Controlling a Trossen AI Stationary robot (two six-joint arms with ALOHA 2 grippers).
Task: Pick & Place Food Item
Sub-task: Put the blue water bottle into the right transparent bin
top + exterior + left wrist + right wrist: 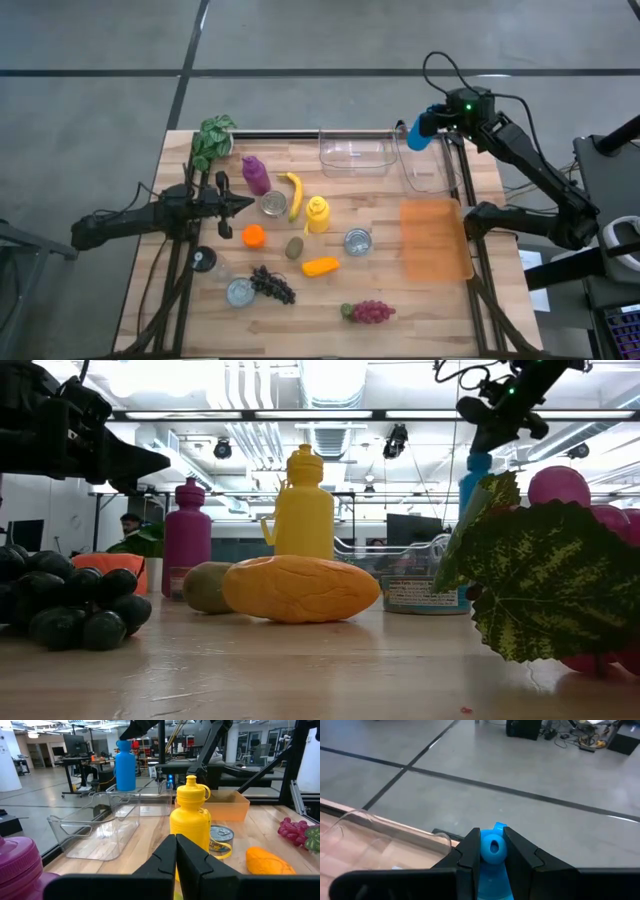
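- The right gripper (pixel 420 130) sits at about one o'clock on the table (pixel 440 310), its fingers (pixel 467 852) clamped on the cap of a blue bottle (pixel 493 851).
- The blue bottle hangs upright at the far edge of the table, above the far end of a clear bin (pixel 428 165) that lies at the two o'clock side.
- A second clear bin (pixel 354 153) lies just beside the first, toward twelve o'clock.
- An orange tray (pixel 434 238) lies at three o'clock, near the clear bins.
- The left gripper (pixel 243 204) hovers at about nine o'clock, fingers (pixel 165 857) pressed together and gripping nothing.
- It points toward the centre, where a yellow bottle (pixel 317 212) stands upright.
- A banana (pixel 294 194) lies just beside the yellow bottle, and a tin can (pixel 272 204) stands between the banana and the left gripper.
- A purple bottle (pixel 255 174) stands toward eleven o'clock, near a potted plant (pixel 212 140) at the far left corner.
- Near the centre lie an orange (pixel 253 235), a kiwi (pixel 294 247), an orange-coloured mango (pixel 320 266) and a second tin can (pixel 357 241).
- Dark grapes (pixel 273 284) lie at seven o'clock beside a third tin can (pixel 239 292).
- Red grapes (pixel 370 312) lie at six o'clock by the near edge.
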